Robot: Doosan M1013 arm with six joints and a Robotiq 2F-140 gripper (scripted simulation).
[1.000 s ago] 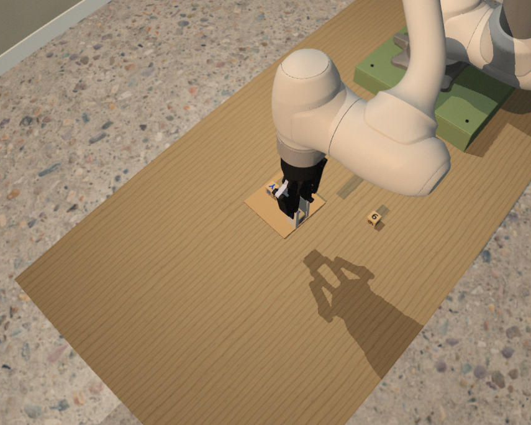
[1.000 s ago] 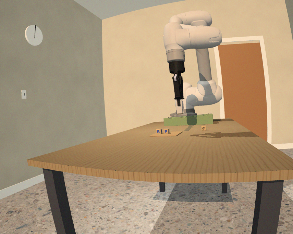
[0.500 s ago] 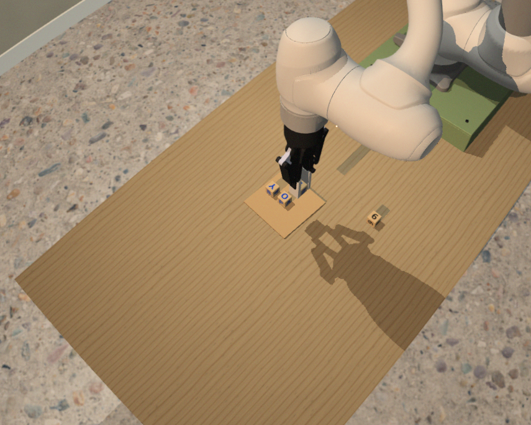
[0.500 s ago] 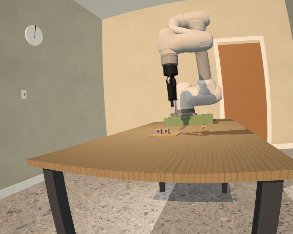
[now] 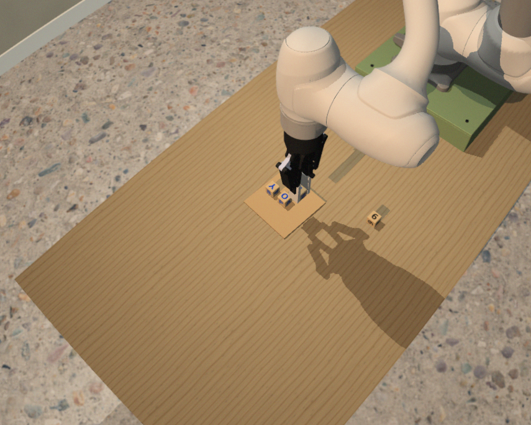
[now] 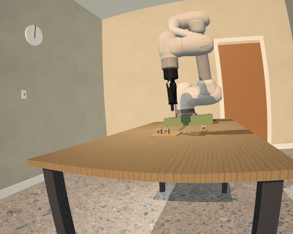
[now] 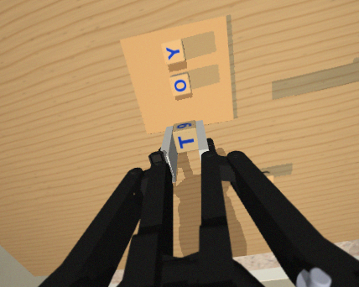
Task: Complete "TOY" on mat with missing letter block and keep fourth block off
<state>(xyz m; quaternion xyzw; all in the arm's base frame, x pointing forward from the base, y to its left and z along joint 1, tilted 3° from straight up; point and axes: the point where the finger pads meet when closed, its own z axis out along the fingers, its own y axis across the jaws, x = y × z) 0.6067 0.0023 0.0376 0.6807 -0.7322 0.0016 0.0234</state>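
A wooden table top (image 5: 174, 292) over a speckled floor fills the top view; on its tan mat (image 5: 274, 219) the Y block (image 5: 272, 189) and O block (image 5: 284, 197) sit side by side, the gripper (image 5: 302, 191) hangs over the free end beside O, and the 9 block (image 5: 374, 218) lies well apart, off the mat. The exterior view shows the arm high above the table, so the carried block is aloft. In the wrist view the fingers pinch the T block (image 7: 185, 139), in line with O (image 7: 180, 86) and Y (image 7: 173, 53). Risk: descending off-line would knock O, and releasing too high could tumble the T off its face.
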